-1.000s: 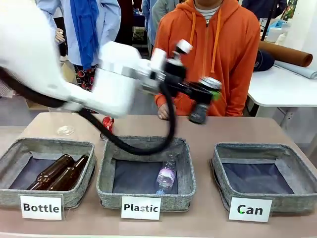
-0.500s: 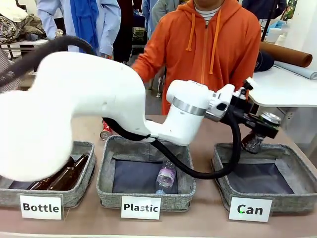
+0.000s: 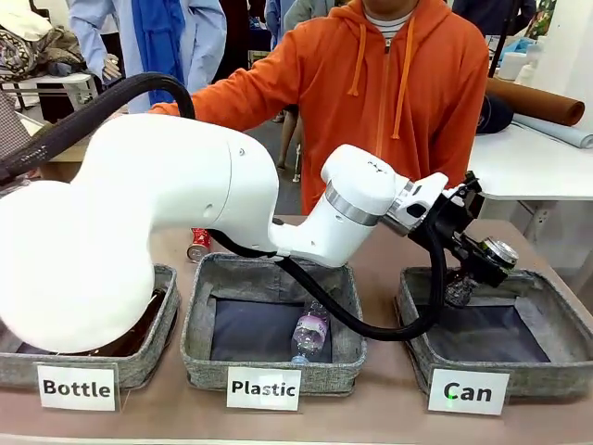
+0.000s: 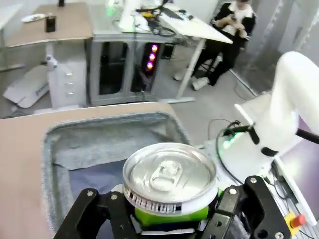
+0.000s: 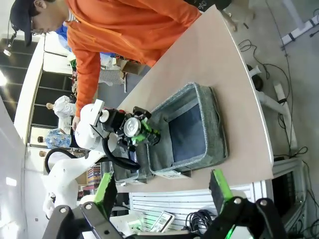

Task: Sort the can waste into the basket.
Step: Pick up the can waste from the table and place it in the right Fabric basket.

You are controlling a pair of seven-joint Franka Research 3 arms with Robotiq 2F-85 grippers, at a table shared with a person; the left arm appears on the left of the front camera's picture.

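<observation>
The black can point(image 3: 500, 252) with a silver top sits between the fingers of my left gripper point(image 3: 477, 267), just above the far left corner of the grey basket labelled "Can" point(image 3: 552, 375). In the left wrist view the can's lid point(image 4: 169, 175) faces the camera, my left gripper point(image 4: 169, 201) is shut on it, and the basket's rim point(image 4: 99, 124) lies below. A red can point(image 3: 198, 239) rests on the table behind the "Plastic" basket. My right gripper point(image 5: 160, 189) hangs open and empty, high off to the side, looking down on the basket point(image 5: 212, 124).
The "Plastic" basket point(image 3: 200, 334) holds a clear bottle point(image 3: 310, 330). My left arm's white bulk covers most of the "Bottle" basket point(image 3: 165, 306). A person in an orange hoodie point(image 3: 389, 102) stands at the far side, one arm stretched toward picture left.
My left arm swung right with the black can, from above the "Plastic" basket to the "Can" basket, and dipped lower. The person's arm stretched out to picture left.
</observation>
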